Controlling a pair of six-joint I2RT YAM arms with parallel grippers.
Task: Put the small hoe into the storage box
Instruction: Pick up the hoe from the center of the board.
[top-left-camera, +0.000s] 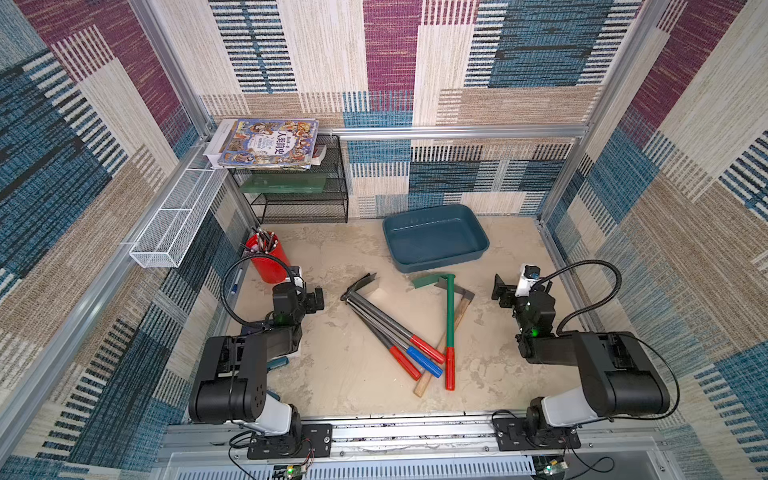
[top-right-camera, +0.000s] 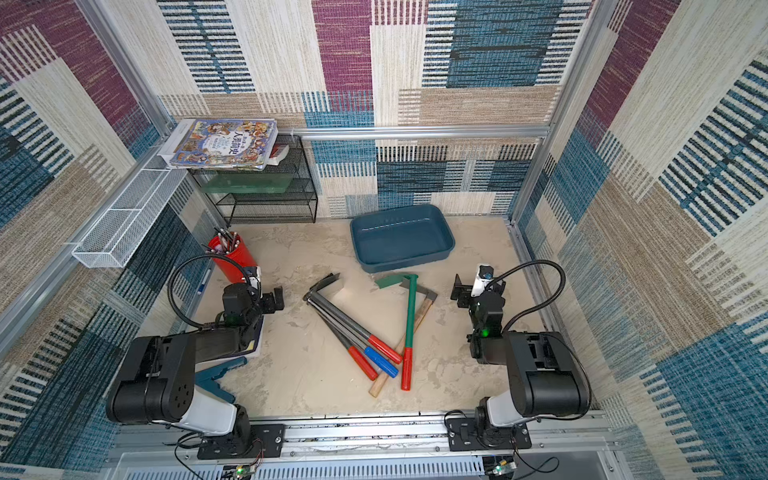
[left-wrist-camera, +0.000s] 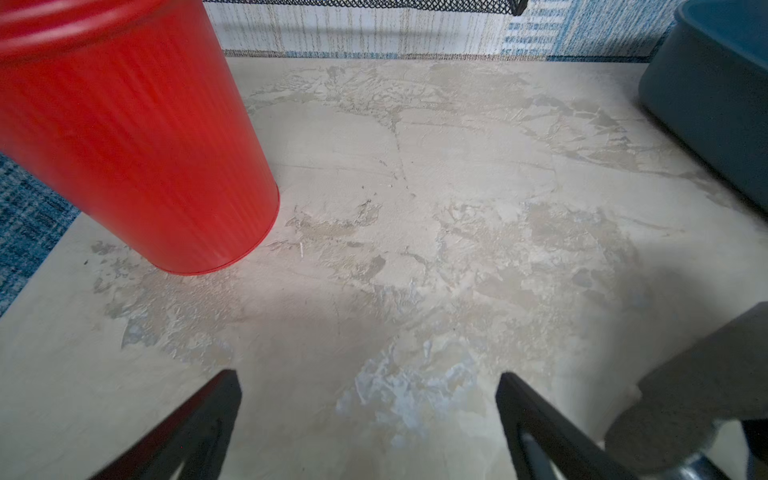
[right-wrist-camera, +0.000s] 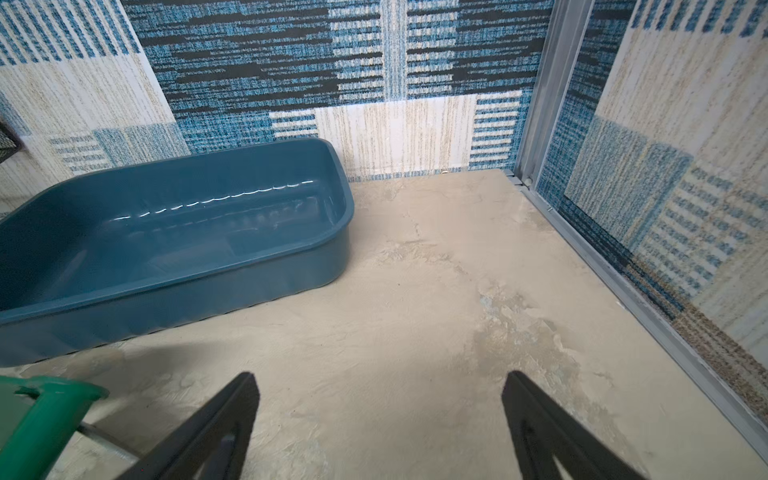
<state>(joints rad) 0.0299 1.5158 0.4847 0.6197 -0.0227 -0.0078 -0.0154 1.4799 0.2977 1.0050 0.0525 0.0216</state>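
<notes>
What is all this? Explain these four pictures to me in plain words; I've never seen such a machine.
The machine is two robot arms, a left arm and a right arm, mounted at the near edge of a walled table. Both top views look down on the whole scene; each wrist view looks out past that arm's own claw. The left gripper and the right gripper are both open and hold nothing. On the table lies a pile of long-handled garden tools, among them a green-handled hoe; behind them sits the empty teal storage box. A red cup of pens stands near the left arm, and a black mesh rack with books on top stands at the back.
</notes>
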